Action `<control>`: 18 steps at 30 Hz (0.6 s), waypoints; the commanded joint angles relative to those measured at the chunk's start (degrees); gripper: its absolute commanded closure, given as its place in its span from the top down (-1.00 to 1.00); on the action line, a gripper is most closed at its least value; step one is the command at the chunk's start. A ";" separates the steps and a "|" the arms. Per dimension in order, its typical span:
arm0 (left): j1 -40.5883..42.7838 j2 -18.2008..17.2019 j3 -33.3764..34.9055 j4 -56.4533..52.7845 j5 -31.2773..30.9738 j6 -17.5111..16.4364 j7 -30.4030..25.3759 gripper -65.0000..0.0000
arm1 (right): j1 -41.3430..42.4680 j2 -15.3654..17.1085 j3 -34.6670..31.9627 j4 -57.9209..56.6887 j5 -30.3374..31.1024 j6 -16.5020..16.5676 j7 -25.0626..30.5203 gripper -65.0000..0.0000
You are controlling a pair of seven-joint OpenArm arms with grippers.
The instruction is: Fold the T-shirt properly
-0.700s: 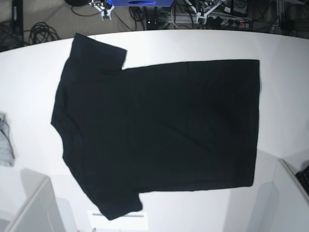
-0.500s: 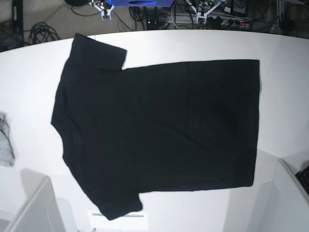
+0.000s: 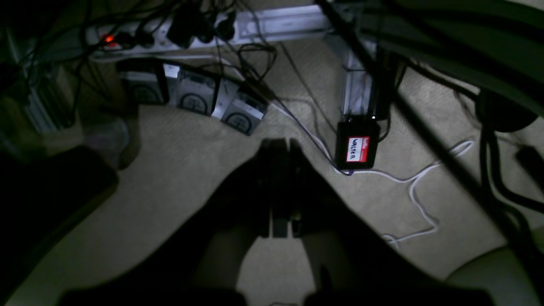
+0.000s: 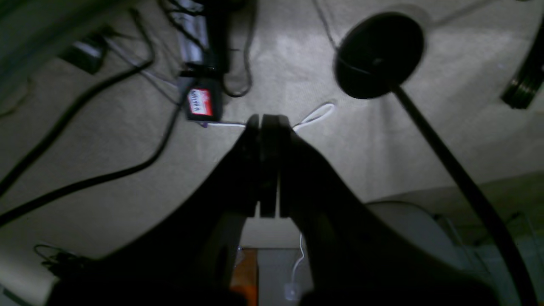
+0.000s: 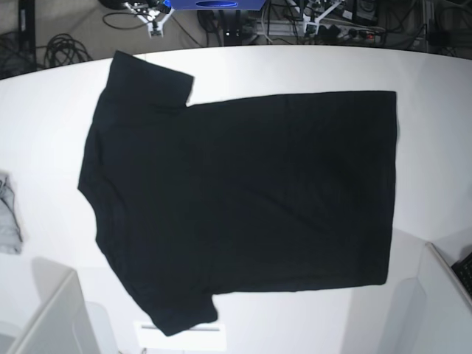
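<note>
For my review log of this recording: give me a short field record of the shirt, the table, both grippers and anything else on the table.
T-shirt: black, spread flat and unfolded, plain side up, collar end toward the base view's left
table: white
left gripper: shut, empty, over the floor
right gripper: shut, empty, over the floor
grey cloth: at the table's left edge, apart from the shirt
fold progress: none visible

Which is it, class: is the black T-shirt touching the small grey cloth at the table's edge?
Apart. The base view shows bare white table between the T-shirt and the grey cloth.
</note>
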 commanded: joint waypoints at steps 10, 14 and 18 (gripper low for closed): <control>1.28 -0.13 -0.08 -0.06 -0.05 0.27 0.05 -1.00 | -0.52 -0.11 0.03 0.10 -0.03 -0.43 0.23 -1.00; 1.90 -0.13 0.54 0.30 0.47 0.27 0.05 -1.00 | -1.75 -0.11 0.03 0.27 -0.03 -0.43 0.32 -1.00; 3.48 -1.01 0.63 1.26 0.47 0.27 -0.92 -1.00 | -5.00 -0.11 0.03 3.53 0.05 -0.43 0.32 -1.00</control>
